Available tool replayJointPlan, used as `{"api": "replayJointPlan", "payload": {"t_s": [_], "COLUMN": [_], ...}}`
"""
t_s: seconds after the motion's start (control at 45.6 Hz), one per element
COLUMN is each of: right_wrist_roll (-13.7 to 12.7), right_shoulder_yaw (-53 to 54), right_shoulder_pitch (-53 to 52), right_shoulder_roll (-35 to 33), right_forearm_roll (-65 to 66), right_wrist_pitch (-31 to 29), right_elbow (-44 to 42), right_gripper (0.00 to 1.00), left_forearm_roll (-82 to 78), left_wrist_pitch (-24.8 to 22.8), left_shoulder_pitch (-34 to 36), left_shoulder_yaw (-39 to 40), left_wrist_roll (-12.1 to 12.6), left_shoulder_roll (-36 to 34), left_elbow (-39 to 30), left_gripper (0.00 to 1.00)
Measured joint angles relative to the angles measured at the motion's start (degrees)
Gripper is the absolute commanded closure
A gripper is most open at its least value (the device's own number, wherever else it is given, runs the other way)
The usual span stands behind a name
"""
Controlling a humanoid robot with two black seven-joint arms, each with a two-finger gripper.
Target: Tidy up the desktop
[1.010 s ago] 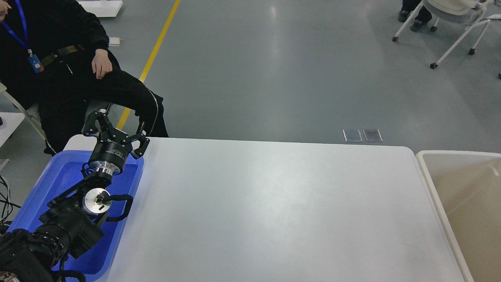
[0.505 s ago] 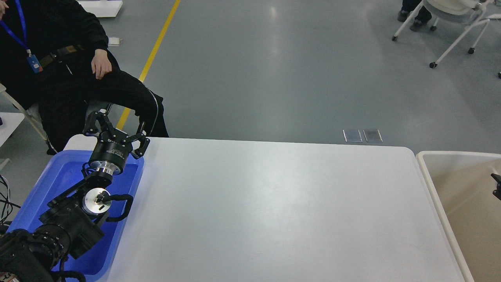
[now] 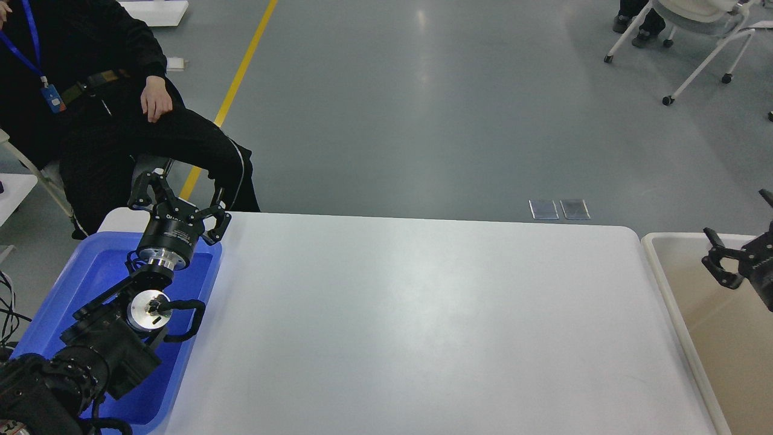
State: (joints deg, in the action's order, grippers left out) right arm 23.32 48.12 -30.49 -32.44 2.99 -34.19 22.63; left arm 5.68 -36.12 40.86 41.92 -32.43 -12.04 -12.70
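Note:
The desktop [image 3: 423,314] is a large white tabletop with rounded corners, and nothing lies on its visible surface. My left gripper [image 3: 179,196] is open and empty, held above the far end of the blue tray [image 3: 90,272] at the table's left edge. My right gripper [image 3: 740,235] comes in from the right edge, open and empty, above the far end of the beige bin [image 3: 718,344].
A person in black [image 3: 121,121] sits just behind the table's far left corner, close to my left gripper. A wheeled chair [image 3: 694,36] stands far back on the right. A yellow line [image 3: 235,84] runs along the grey floor.
My right gripper has come into view from the right edge and risen over the beige bin. My left arm has not moved.

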Motion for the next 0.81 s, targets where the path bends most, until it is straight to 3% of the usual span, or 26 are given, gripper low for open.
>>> {"api": "replayJointPlan", "payload": {"t_s": [0.176,0.329,0.505,0.812], "right_wrist_roll": [1.7,4.0,6.0,7.5], "right_shoulder_yaw": [2.5,3.5,4.0,4.8], "right_shoulder_pitch": [3.4,4.7,5.3,4.6], "right_shoulder_roll": [0.4,2.6,5.9,8.7], "right_forearm_roll": [0.5,2.3,5.2,6.8], "right_wrist_pitch": [7.3,15.7,22.0,26.1], "right_elbow": [12.5,18.5,21.5,22.8], "right_gripper": [0.00,0.00,0.00,0.00], "left_forearm_roll": [0.0,0.0,0.0,0.0], "left_wrist_pitch": [0.0,0.0,0.0,0.0], "left_shoulder_pitch": [0.0,0.0,0.0,0.0], "left_shoulder_yaw": [0.0,0.0,0.0,0.0], "left_wrist_roll": [0.0,0.0,0.0,0.0], "left_shoulder_roll": [0.0,0.0,0.0,0.0], "left_elbow": [0.0,0.0,0.0,0.0], "left_gripper": [0.00,0.00,0.00,0.00]}}
